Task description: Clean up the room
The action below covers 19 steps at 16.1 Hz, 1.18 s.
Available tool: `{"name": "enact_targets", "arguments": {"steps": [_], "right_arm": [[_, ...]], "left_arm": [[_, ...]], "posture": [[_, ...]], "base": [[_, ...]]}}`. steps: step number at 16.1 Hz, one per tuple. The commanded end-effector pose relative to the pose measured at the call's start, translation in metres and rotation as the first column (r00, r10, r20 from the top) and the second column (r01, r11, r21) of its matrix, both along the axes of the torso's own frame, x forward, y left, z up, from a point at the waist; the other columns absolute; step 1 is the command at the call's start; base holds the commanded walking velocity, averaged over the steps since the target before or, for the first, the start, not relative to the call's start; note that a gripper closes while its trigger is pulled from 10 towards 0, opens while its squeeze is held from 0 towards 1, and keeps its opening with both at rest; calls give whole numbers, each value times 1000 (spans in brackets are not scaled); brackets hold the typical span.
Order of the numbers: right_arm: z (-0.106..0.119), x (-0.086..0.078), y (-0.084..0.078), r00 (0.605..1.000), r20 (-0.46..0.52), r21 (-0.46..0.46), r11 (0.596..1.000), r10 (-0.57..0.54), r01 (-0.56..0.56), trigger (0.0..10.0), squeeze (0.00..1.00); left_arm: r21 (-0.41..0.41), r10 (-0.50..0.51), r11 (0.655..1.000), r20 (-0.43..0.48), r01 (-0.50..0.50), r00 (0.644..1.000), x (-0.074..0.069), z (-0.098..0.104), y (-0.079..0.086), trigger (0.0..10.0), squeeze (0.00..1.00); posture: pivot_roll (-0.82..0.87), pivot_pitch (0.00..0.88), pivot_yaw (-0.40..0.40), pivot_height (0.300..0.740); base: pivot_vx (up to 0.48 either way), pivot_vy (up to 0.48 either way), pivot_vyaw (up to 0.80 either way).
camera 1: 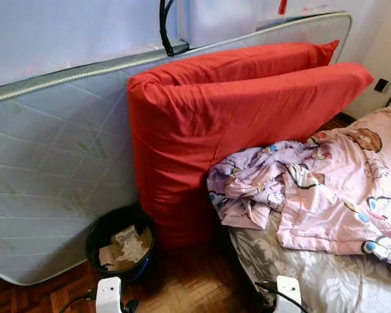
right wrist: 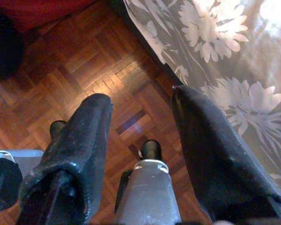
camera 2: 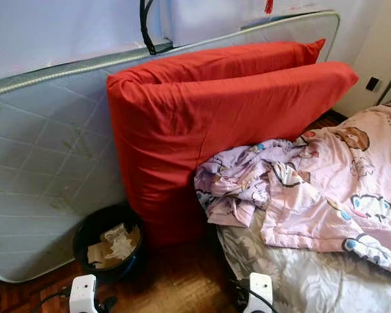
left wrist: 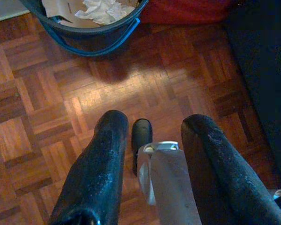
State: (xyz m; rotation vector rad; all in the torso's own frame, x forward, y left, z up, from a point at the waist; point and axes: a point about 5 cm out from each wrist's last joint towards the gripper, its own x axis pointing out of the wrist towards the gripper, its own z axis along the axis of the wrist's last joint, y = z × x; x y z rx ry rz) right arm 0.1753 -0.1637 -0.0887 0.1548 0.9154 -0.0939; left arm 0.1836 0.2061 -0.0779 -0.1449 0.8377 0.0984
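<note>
1. Left gripper [left wrist: 150, 126] hangs spread, empty, above glossy parquet floor [left wrist: 47, 117]; round black wastebasket [left wrist: 84, 28] of crumpled paper lies beyond its fingertips.
2. Right gripper [right wrist: 140, 101] gapes, empty; floral grey bedsheet [right wrist: 215, 47] lies beside one finger.

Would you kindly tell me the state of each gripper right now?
Left gripper: open, holding nothing, above the wooden floor.
Right gripper: open, holding nothing.

One mattress [camera 1: 52, 163]; one folded red cushion [camera 1: 208, 130]; one black bin [camera 1: 120, 244] of paper scraps; one pink quilt [camera 1: 339, 189]; one lilac garment [camera 1: 254, 182]; one floral sheet [camera 1: 313, 280].
</note>
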Motion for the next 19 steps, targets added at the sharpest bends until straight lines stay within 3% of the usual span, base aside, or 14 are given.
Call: {"name": "enact_targets", "arguments": {"steps": [1, 3, 19], "right_arm": [[0, 0, 0, 1000, -5, 3, 1000, -12, 12, 10000, 0], [-1, -1, 0, 1000, -16, 2, 1000, -13, 13, 10000, 0], [-1, -2, 1, 1000, -22, 5, 1000, -6, 7, 10000, 0]], "left_arm": [[1, -2, 1000, -19, 2, 1000, -3, -2, -1, 10000, 0], [3, 3, 1000, -20, -3, 1000, -3, -2, 0, 10000, 0], [30, -9, 1000, -12, 9, 1000, -1, 0, 5, 10000, 0]], "posture": [[20, 25, 11, 740], [21, 27, 10, 740], [22, 23, 17, 740]], "base": [[0, 0, 0], [0, 0, 0], [0, -60, -776]]}}
